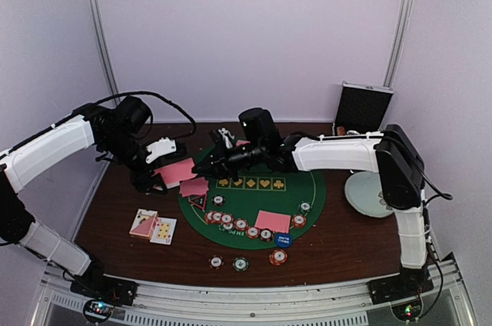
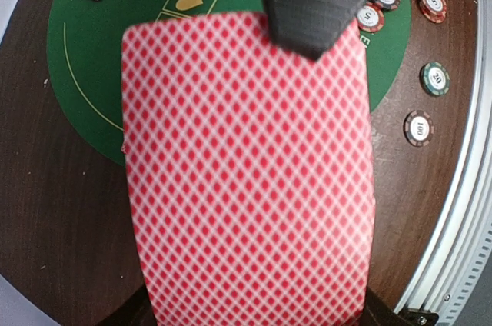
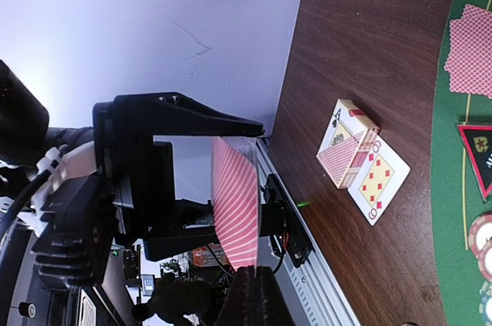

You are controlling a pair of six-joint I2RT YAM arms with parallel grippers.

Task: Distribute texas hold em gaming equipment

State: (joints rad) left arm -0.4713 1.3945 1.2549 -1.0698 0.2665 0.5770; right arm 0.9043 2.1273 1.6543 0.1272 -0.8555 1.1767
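Top external: left claw (image 1: 160,174) and right claw (image 1: 206,164) pinched on red-backed card (image 1: 178,170); case (image 1: 363,108) contents unclear

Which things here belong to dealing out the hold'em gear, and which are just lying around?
Belongs: held pink-backed cards, face-up cards, striped poker chips, blue small blind disc.
Lying about: black-and-silver case, floral plate.
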